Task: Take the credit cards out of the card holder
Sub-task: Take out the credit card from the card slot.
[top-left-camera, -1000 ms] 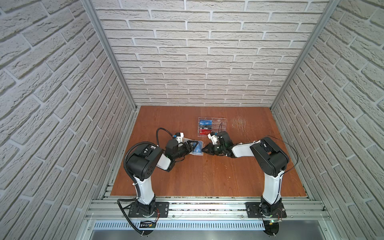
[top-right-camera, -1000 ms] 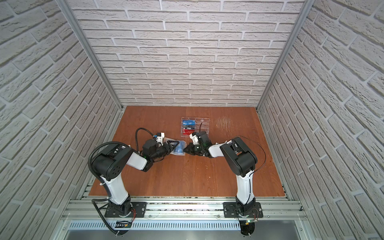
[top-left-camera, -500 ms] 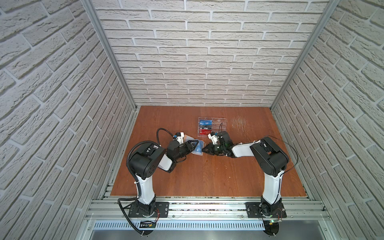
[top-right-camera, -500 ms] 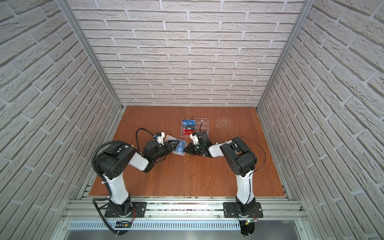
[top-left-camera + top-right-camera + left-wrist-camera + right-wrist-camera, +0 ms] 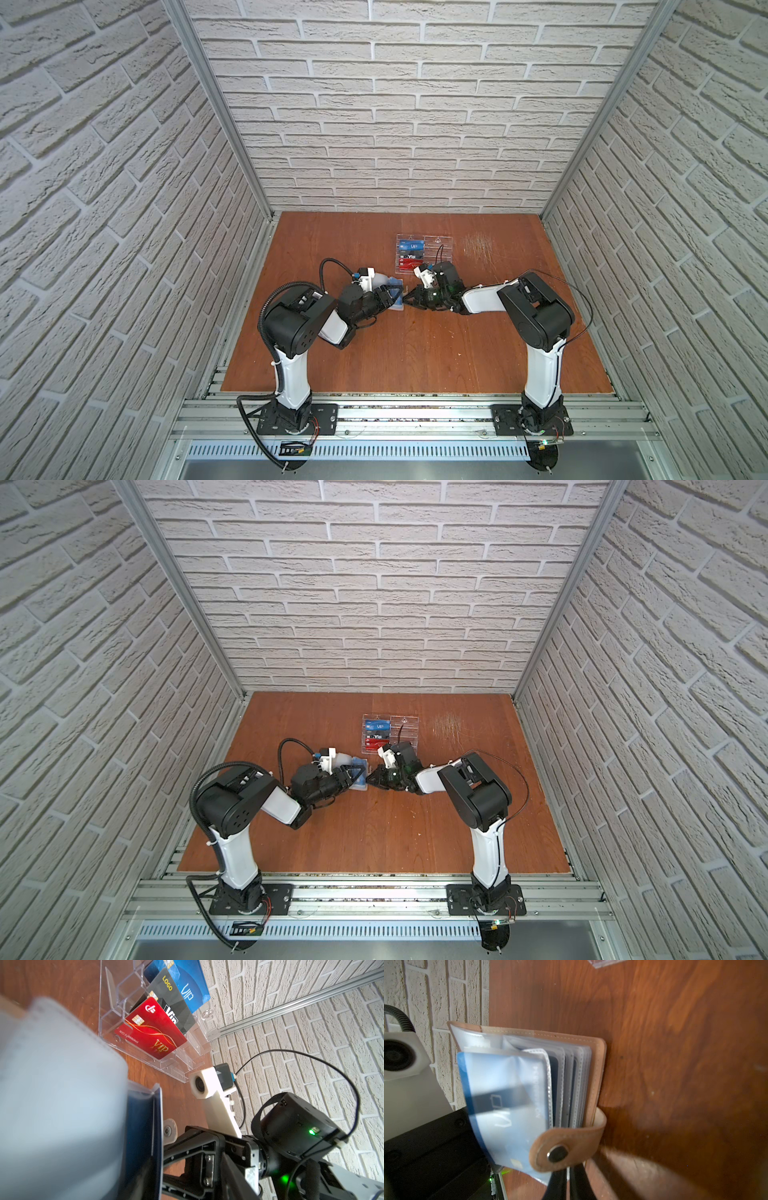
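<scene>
Right end effector (image 5: 567, 1174): pressed together, tips at the edge of the snap tab (image 5: 571, 1140), by the look pinching it to steady the card holder (image 5: 598, 1076). Left end effector (image 5: 392, 295): nose to nose with the right one, at the holder's open side, tips lost among the sleeves (image 5: 571, 1084); half open, not clamped. Holder itself: open, about midway between the left and right edges of the table (image 5: 415, 353), roughly midway between near and far.

Since a second ago, hardly any change: a slight swing of the left elbow toward the table's middle, holder and right arm in the same spot. Meaning, probably: grip being set, no pull begun. Light blue credit card (image 5: 464, 1076) with one bare strip out of its sleeve on the left end effector's side; dark blue credit card (image 5: 143, 1136) deep inside another.

Toward the far edge, just beyond the right wrist: clear rack (image 5: 438, 249) with blue VIP card (image 5: 191, 982), black VIP card (image 5: 172, 1001), red VIP card (image 5: 151, 1030); the blue one possibly out of the holder already. In the way: tab curled over one corner of the front sleeve, and the two end effectors close enough to clash on a straight pull.
</scene>
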You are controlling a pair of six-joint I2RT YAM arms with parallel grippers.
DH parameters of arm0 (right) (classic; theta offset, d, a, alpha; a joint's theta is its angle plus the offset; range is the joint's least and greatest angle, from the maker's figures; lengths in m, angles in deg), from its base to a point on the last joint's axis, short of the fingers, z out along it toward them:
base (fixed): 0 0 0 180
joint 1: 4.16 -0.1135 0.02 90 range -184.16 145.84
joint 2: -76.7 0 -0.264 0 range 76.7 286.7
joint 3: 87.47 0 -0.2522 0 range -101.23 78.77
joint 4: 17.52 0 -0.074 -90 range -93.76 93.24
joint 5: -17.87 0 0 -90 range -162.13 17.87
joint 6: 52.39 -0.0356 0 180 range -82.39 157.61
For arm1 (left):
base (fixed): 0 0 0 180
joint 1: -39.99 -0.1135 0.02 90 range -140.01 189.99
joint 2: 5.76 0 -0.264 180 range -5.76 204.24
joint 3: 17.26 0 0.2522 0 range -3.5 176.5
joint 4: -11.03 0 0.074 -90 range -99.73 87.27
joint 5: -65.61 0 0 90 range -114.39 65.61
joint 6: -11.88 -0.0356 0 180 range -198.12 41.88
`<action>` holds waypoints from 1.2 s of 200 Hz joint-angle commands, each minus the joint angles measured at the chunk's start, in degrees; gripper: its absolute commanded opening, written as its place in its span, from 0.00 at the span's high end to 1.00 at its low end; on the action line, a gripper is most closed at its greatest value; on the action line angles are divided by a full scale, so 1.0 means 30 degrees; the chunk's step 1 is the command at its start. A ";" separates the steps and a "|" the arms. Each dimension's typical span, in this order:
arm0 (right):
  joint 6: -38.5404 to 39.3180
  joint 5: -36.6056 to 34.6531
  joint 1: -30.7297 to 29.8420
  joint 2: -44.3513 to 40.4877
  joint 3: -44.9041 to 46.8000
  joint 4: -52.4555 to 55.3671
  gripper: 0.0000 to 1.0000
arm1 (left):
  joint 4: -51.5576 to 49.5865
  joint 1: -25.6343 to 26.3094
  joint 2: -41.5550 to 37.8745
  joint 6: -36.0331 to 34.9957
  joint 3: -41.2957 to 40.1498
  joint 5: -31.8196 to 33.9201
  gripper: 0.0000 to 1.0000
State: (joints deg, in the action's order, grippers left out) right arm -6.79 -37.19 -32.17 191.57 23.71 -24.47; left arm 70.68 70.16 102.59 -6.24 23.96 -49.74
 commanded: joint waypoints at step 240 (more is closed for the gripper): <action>0.5155 -0.3110 -0.0042 0.1407 -0.4427 0.9649 0.94 | -0.5551 -0.1226 -0.0842 -0.1049 0.1947 -0.4296 0.61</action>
State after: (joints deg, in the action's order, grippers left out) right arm 5.56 -42.92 -32.39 193.45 11.38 -1.37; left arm 53.89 66.01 101.32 -9.08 28.86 -59.03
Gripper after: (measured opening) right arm 0.061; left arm 0.396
